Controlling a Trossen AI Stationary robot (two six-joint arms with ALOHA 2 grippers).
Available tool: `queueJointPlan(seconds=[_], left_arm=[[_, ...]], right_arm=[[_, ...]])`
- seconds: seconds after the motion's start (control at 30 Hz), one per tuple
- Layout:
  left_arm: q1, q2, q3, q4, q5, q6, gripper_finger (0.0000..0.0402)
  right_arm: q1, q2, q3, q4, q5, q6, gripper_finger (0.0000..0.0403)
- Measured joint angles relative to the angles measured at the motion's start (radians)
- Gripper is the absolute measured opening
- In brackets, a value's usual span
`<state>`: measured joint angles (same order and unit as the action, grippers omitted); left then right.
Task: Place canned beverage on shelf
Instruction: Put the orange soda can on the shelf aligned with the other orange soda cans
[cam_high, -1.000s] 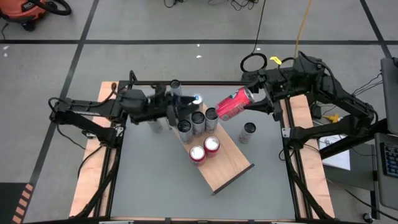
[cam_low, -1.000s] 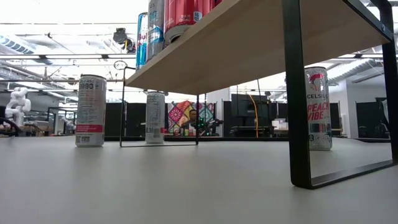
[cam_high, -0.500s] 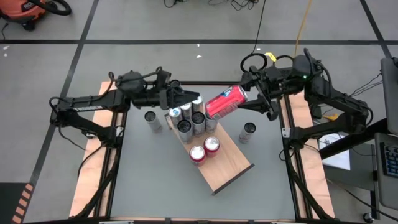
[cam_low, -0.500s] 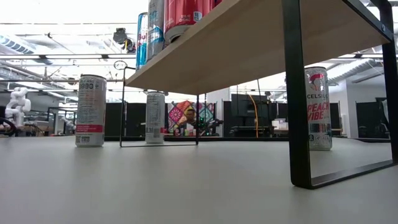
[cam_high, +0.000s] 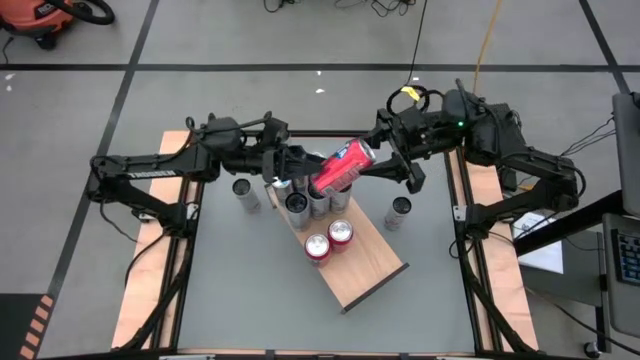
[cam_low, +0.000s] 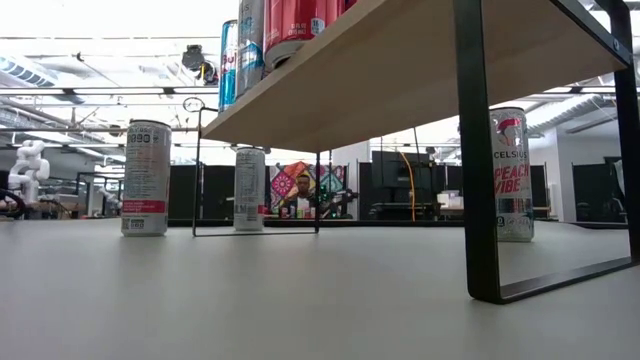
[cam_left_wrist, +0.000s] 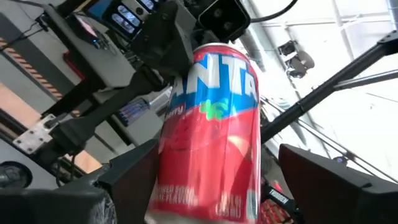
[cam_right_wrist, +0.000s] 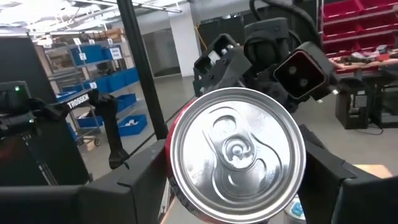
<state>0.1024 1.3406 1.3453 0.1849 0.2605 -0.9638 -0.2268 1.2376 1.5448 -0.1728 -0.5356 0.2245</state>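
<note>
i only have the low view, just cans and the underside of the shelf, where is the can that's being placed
observer: The red can is in the air, tilted, over the crowded end of the shelf. The right gripper clamps it near its lid.
operator: and the left arm
observer: The left gripper is at the can's bottom end. In the left wrist view its jaws stand open on either side of the can.
operator: any room on the shelf
observer: Yes. The standing cans cluster at the end under the arms, and the other end of the board is bare.
</note>
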Motion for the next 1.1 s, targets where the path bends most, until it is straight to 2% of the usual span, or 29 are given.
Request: queueJointPlan(seconds=[0.57, 1.1], left_arm=[[0.001, 0.0, 0.0, -0.012, 0.173, 0.008, 0.0332], [-0.023, 0.0, 0.0, -0.008, 0.168, -0.021, 0.0327]], right_arm=[[0.001, 0.036, 0.0, 0.104, -0.008, 0.011, 0.0247], [0.001, 0.041, 0.0, 0.123, 0.0, 0.01, 0.0247]])
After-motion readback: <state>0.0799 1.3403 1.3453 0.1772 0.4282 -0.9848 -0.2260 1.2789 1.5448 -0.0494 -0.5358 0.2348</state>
